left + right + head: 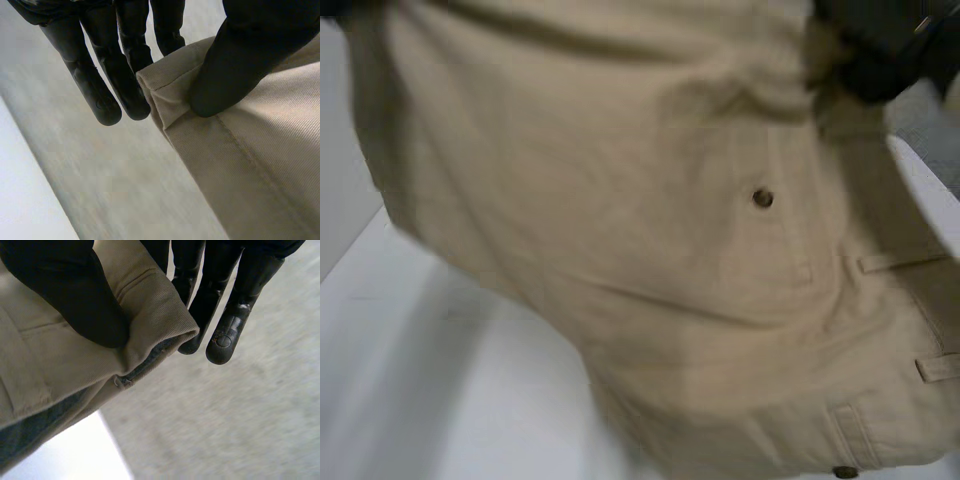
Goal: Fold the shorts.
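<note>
Shorts (620,200) pinched at edges by left hand (240,65) and right hand (75,295).

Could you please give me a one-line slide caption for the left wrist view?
Left hand pinching a hemmed corner of the beige shorts.

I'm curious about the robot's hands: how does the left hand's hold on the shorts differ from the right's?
The left hand pinches a thin stitched corner; the right hand pinches a thicker rolled edge. Dark inside cloth shows near the right hand, none near the left hand. Both pinch the tan shorts.
</note>
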